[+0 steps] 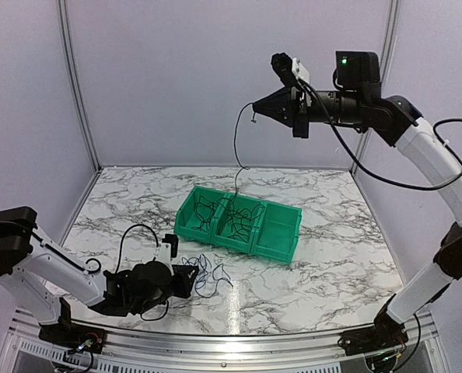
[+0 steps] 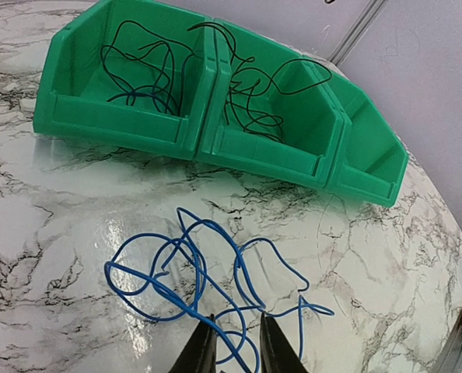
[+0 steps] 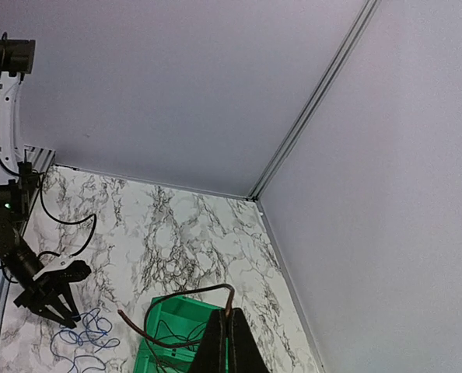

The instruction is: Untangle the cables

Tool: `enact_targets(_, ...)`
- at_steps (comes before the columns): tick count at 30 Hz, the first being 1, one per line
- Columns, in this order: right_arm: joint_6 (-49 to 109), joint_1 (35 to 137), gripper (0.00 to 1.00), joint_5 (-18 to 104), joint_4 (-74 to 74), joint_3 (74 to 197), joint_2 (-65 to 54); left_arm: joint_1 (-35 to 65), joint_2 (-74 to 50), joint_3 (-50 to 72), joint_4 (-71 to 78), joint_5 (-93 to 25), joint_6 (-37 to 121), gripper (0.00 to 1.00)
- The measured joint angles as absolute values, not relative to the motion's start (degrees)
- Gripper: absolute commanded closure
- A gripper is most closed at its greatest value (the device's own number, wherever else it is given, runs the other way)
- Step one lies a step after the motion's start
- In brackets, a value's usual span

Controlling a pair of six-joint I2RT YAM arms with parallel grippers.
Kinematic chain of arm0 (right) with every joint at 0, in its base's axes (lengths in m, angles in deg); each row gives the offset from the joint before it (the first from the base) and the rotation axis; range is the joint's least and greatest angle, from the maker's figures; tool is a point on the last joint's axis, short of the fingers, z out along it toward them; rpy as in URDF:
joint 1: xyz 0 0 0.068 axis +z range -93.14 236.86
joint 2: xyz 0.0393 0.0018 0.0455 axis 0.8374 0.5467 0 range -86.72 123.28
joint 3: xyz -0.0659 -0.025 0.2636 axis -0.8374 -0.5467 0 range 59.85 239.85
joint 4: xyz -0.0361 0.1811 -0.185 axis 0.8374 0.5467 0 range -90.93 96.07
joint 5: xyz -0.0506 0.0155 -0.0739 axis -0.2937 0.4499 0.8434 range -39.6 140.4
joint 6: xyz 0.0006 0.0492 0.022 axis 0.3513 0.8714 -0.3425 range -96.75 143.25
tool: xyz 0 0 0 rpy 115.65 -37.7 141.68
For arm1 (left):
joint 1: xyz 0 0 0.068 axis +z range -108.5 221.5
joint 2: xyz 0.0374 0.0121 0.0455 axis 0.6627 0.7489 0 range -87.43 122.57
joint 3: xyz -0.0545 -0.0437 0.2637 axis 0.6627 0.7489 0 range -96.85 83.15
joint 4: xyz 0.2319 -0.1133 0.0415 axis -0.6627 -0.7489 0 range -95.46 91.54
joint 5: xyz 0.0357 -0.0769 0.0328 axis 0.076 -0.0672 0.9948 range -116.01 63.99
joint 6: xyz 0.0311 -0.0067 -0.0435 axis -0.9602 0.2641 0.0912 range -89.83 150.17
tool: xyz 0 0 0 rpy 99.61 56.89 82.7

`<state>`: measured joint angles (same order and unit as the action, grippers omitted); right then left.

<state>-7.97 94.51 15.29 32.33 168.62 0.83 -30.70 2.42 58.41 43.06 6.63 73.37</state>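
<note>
A tangle of thin blue cables [image 2: 186, 268] lies on the marble table in front of the green bin; it also shows in the top view [image 1: 208, 272]. My left gripper [image 2: 235, 342] is open, low over the tangle's near edge, with a blue strand between its fingers [image 2: 202, 351]. Thin black cables lie in the bin's left compartment [image 2: 141, 70] and middle compartment [image 2: 254, 93]. My right gripper [image 1: 256, 109] is raised high above the bin and shut on one black cable [image 1: 236, 144], which hangs down into the bin. In the right wrist view that gripper [image 3: 231, 320] pinches the cable's [image 3: 176, 294] bent end.
The green three-compartment bin [image 1: 281, 237] stands mid-table; its right compartment [image 2: 375, 159] holds no cables. White walls with metal rails enclose the table at the back and sides. My left arm [image 1: 52, 268] lies low along the near left edge.
</note>
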Motion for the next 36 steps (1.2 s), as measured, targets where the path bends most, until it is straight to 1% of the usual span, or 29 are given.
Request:
enact_targets(9,-8.4,90.7,1.0,16.6,25.4,159.8,4.0,-31.3,-0.4,60.9,42.7,7.8,74.3,0.77)
enact_targets(13,-8.5,88.7,1.0,16.6,23.5,156.9,7.2,-31.3,-0.8,61.7,42.3,8.5,74.7,0.76)
enact_targets(21,-10.2,88.3,1.0,18.3,23.2,151.6,18.7,-31.3,-0.9,61.8,42.1,9.1,74.8,0.75)
enact_targets(28,-12.2,88.5,1.0,24.6,25.4,151.0,28.1,-31.3,-0.9,61.9,42.1,9.2,75.3,0.74)
enact_targets(31,-13.1,88.9,0.73,28.1,27.1,151.1,30.1,-31.3,-0.9,62.1,42.1,9.5,75.6,0.74)
enact_targets(32,-13.1,89.3,0.68,29.4,27.4,151.1,30.4,-31.3,-0.9,62.1,42.1,9.6,75.7,0.74)
enact_targets(33,-13.2,89.8,0.65,30.8,27.7,151.1,30.6,-31.3,-0.8,62.1,42.1,9.7,75.8,0.74)
enact_targets(36,-13.7,91.9,0.61,34.3,28.1,151.3,30.6,-31.3,-0.6,62.1,42.1,9.7,76.0,0.74)
